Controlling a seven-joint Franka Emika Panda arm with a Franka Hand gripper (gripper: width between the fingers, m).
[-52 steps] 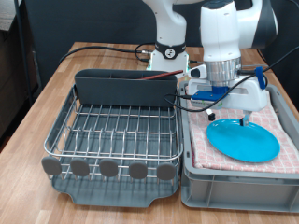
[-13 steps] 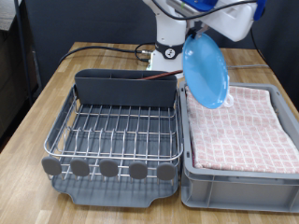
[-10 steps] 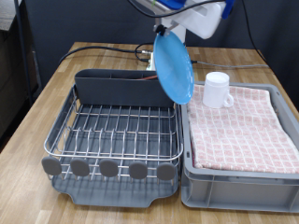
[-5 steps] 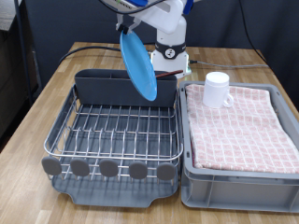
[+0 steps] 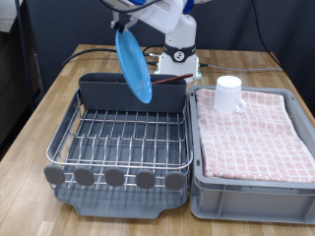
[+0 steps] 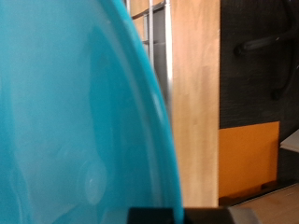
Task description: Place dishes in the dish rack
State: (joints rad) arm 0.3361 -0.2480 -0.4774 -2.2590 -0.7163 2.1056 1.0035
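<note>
My gripper [image 5: 124, 27] is shut on the top rim of the light-blue plate [image 5: 135, 65]. It holds the plate on edge and tilted, in the air above the back of the dish rack [image 5: 123, 138], just in front of the rack's tall grey back compartment [image 5: 108, 93]. In the wrist view the plate [image 6: 75, 112] fills most of the picture. The rack's wire grid holds nothing. The white mug [image 5: 229, 94] stands at the back left corner of the cloth-lined crate [image 5: 251, 138]. The wooden spoon stands in the rack's back compartment, its handle showing.
The grey crate with pink checked cloth stands at the exterior view's right, touching the rack. The robot's base [image 5: 177, 54] and black and grey cables [image 5: 98, 51] lie behind the rack. The wooden table [image 5: 39, 118] shows at the left.
The gripper has carried the plate from above the crate to the exterior view's left, over the back of the rack. The mug, hidden before, now shows.
</note>
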